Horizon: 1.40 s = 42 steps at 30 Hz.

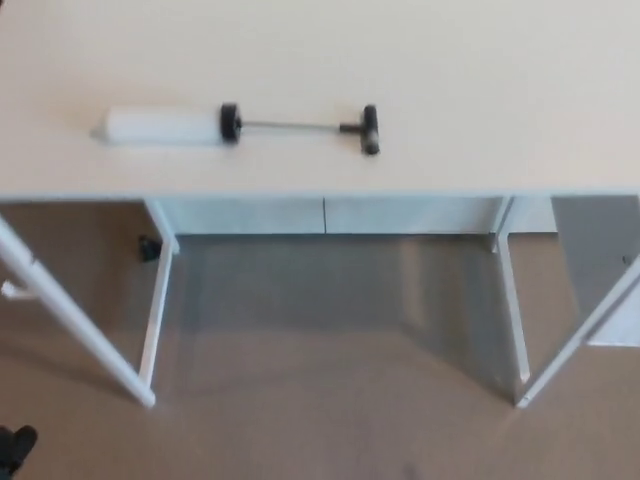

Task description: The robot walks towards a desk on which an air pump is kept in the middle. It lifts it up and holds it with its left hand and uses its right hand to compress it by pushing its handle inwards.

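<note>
The air pump lies on its side on the cream desk top [470, 80], left of the middle. Its white cylinder [160, 126] points left, with a black collar [230, 122] at its right end. A thin metal rod [290, 125] runs out to the right and ends in a black T-handle [368, 129], so the handle is drawn out. A small black part of my left hand [12, 447] shows at the bottom left corner, low down and far from the pump. My right hand does not show.
The desk's front edge [320, 193] runs across the middle of the view. White legs [152, 330] [515, 330] stand on the brown floor [330, 400]. White cabinets [330, 214] stand behind, under the desk. A white panel [610, 290] hangs at the right.
</note>
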Tool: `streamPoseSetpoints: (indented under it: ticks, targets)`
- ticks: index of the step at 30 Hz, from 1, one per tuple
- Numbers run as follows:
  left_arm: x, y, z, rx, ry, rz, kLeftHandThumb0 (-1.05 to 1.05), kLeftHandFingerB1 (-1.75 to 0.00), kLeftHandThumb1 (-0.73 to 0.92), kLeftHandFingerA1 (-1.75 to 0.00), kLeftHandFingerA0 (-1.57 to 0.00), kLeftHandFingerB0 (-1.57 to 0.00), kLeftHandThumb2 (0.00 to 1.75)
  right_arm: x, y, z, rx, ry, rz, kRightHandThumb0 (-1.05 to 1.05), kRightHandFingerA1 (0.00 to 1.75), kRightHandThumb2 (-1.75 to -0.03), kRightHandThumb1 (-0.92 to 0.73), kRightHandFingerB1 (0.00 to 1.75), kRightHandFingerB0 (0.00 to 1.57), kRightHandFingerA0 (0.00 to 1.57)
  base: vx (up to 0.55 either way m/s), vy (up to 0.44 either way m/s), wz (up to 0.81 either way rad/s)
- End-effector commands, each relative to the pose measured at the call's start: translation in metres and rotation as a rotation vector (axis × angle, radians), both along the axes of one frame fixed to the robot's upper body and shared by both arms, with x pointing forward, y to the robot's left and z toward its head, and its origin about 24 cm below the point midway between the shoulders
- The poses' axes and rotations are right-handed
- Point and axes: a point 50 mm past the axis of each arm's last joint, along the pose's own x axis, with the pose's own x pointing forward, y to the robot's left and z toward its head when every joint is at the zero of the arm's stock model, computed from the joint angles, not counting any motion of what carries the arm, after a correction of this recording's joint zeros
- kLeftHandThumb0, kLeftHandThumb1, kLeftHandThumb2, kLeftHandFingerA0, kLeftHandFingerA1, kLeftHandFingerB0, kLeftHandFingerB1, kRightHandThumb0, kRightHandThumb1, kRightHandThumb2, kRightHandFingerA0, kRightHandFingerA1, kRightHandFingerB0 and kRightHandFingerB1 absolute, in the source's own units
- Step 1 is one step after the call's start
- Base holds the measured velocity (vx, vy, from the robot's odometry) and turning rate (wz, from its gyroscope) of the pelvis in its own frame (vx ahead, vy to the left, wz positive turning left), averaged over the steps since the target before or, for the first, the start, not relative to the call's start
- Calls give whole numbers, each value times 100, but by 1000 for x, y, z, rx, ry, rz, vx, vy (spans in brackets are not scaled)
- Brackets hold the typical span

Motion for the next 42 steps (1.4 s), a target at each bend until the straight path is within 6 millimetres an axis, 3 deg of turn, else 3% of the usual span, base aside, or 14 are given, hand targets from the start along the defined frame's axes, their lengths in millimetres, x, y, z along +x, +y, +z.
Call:
streamPoseSetpoints:
  ticks: [1, 14, 15, 16, 27, 28, 29, 30, 38, 41, 42]
  targets:
    - [1, 6, 5, 13, -16, -29, -8, -51, 56, -57, -25, -14, 104, -8, -3, -2, 4, -7, -17, -23, 51, -61, -72, 39, 41, 63, 519, -20, -24]
    - [2, 4, 5, 11, -11, -50, -8, -50, 58, -56, -23, -12, 105, -17, -2, -5, -1, 5, -16, -23, 51, -61, -72, 39, 41, 63, 331, 135, -9]
    - [2, 4, 5, 10, -8, -56, -9, -50, 58, -56, -22, -12, 105, -19, -1, -5, 1, 8, -14, -31, 57, -73, -63, 45, 37, 60, 94, 3, 7]
    - [2, 4, 5, 11, -8, -58, -9, -52, 56, -57, -24, -14, 104, -20, -1, -5, -1, 10, -9, -23, 50, -61, -73, 38, 39, 61, 0, 0, 0]
    - [0, 2, 7, 22, -2, -83, -7, -52, 57, -57, -24, -15, 105, -31, -2, -10, 10, 22, -19, -23, 51, -62, -73, 39, 39, 59, 26, -110, 4]
    - [-1, 0, 7, 17, 4, -97, -6, -35, 72, -45, -32, -22, 79, -33, -2, -10, 7, 25, -19, -23, 52, -62, -73, 39, 39, 60, 0, 0, 0]
    - [-2, -2, 8, 12, 8, -107, -6, -35, 72, -45, -32, -22, 79, -35, -3, -11, 6, 27, -20, -23, 52, -62, -73, 39, 39, 60, 10, 26, -8]
    - [-6, -4, 8, 5, 26, -127, -4, -51, 58, -56, -22, -14, 106, -41, -4, -12, 3, 37, -19, -23, 52, -62, -74, 39, 38, 59, 0, 0, 0]
    - [-26, -8, 12, -12, 87, -197, -4, -52, 58, -56, -20, -14, 108, -58, -5, -15, -10, 49, -23, -26, 53, -59, -67, 40, 44, 67, 29, 211, 3]
    - [-43, -7, 15, -49, 103, -253, -5, -50, 59, -55, -17, -9, 107, -65, -2, -14, -34, 57, -15, -27, 53, -59, -65, 41, 47, 72, 66, 114, 5]
    - [-49, -6, 17, -54, 109, -270, -9, -34, 75, -44, -23, -15, 79, -67, -1, -14, -39, 60, -9, -28, 53, -59, -65, 41, 48, 74, 58, 42, 8]
